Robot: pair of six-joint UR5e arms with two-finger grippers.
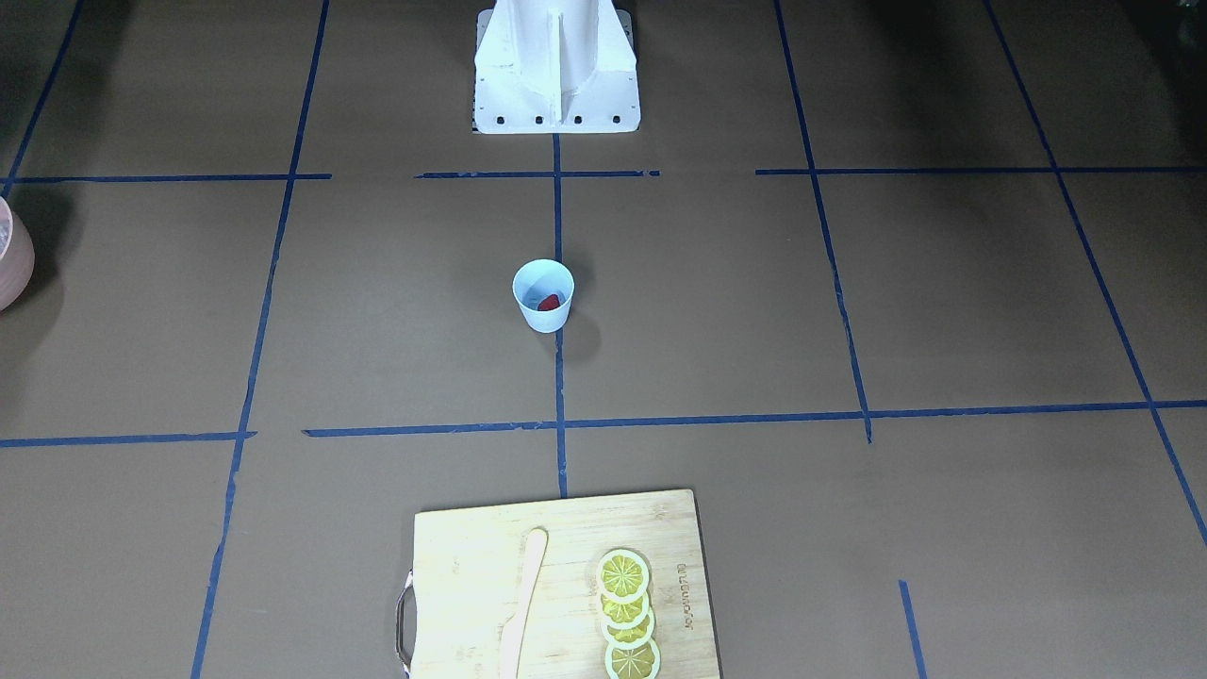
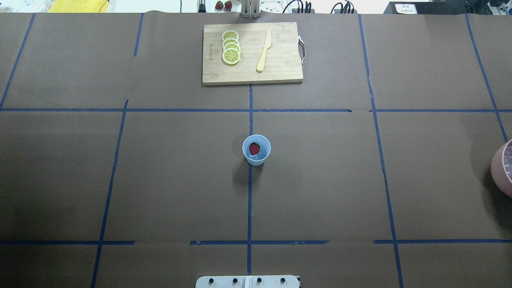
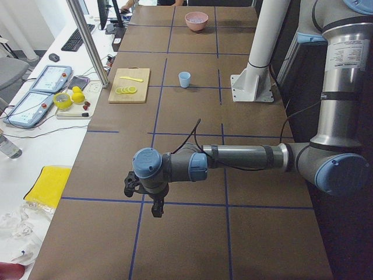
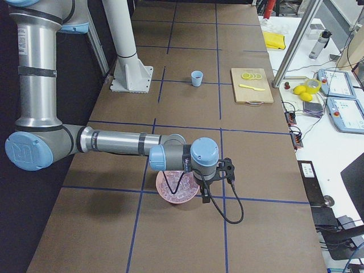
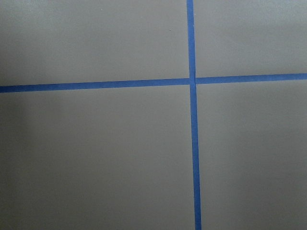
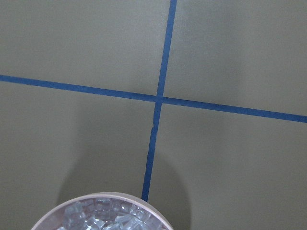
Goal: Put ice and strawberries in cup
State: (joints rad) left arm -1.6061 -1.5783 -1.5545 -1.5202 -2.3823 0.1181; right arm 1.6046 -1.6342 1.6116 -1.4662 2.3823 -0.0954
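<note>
The pale-blue cup stands upright at the table's middle, on the centre tape line, and also shows in the front view. A red strawberry lies inside it. Clear ice pieces fill a pink bowl. My right gripper hangs just beside that bowl; it is open. My left gripper hangs over bare table at the robot's far left, far from the cup; it is open.
A wooden cutting board at the table's far edge holds lemon slices and a pale knife. The pink bowl sits at the table's right edge. Blue tape lines grid the brown surface.
</note>
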